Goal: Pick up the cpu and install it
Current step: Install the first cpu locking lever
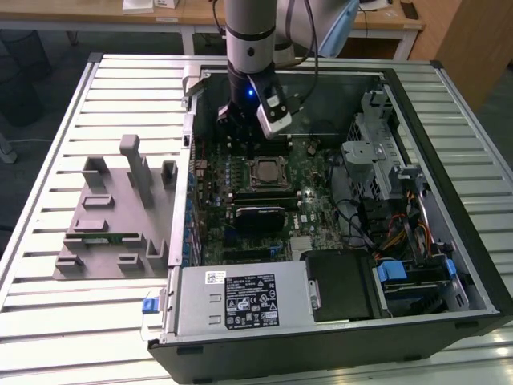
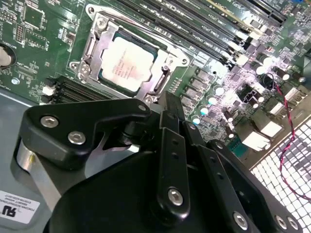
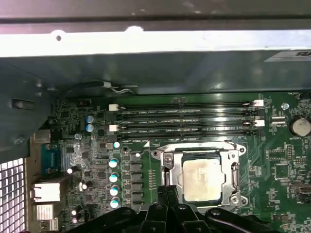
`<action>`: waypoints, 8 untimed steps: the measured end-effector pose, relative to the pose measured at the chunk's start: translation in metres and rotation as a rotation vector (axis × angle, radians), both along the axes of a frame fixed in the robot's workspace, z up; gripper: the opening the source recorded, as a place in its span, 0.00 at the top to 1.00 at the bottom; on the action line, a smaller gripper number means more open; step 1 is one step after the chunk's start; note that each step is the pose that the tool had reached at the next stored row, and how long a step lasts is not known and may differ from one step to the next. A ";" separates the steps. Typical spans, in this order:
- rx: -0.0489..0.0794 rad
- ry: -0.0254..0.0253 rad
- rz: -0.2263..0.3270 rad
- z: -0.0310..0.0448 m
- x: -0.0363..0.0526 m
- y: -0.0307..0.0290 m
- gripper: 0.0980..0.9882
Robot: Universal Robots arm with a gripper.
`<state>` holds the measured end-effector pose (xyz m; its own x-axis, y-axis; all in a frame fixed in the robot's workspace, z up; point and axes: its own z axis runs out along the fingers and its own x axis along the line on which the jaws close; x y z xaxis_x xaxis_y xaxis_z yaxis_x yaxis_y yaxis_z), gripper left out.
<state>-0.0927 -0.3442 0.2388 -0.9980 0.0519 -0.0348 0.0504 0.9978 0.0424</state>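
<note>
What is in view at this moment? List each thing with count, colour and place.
cpu: one, pale silver, seated in the socket on the motherboard.
motherboard: one, green, inside the computer case.
computer case: one, black and silver, open, on the table.
power supply: one, silver, at the case's near edge.
parts holder: one, grey, on the exterior view's left.
table: one, white, slatted.
gripper: one, black, just beside the cpu, empty.

Silver sq. cpu (image 2: 127,63) lies flat in mobo socket (image 2: 92,51).
</note>
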 end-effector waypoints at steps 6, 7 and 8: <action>0.003 -0.0003 0.000 0.0000 -0.0072 0.0000 0.99; 0.005 -0.0003 0.000 0.0000 -0.0079 -0.0001 0.99; 0.009 -0.0003 0.000 0.0000 -0.0084 -0.0001 0.99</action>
<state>-0.1011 -0.3443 0.2388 -0.9980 0.0521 -0.0346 0.0503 0.9974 0.0513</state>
